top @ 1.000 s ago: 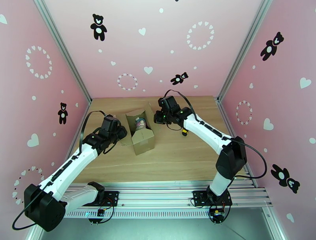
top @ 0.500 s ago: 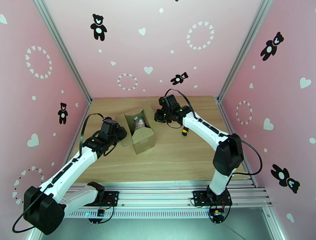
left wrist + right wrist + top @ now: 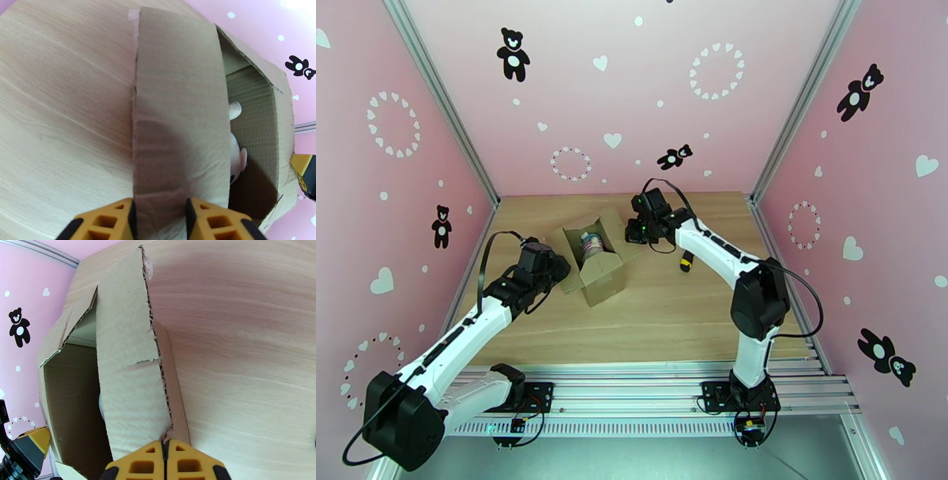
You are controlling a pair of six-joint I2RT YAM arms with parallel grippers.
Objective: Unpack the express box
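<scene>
The express box (image 3: pixel 602 276) stands open in the middle of the table, with its flaps spread out. A plush toy (image 3: pixel 590 245) lies inside; its pale head (image 3: pixel 237 158) peeks past the left flap (image 3: pixel 177 118). My left gripper (image 3: pixel 556 272) is at the outer end of that left flap. Its fingers (image 3: pixel 160 207) stand a little apart, with the flap's face showing between them. My right gripper (image 3: pixel 631 232) is at the right flap (image 3: pixel 126 370). It is shut (image 3: pixel 165 445), and its tips touch the flap's torn near corner.
A yellow-black utility knife (image 3: pixel 684 260) lies on the wood to the right of the box, under the right forearm. Pink walls close off the table (image 3: pixel 671 316) on three sides. Bare wood stretches in front of the box.
The right gripper has moved left and toward the back along the right flap. The left gripper has drawn back slightly and its fingers have spread a little. The flaps lie wider.
</scene>
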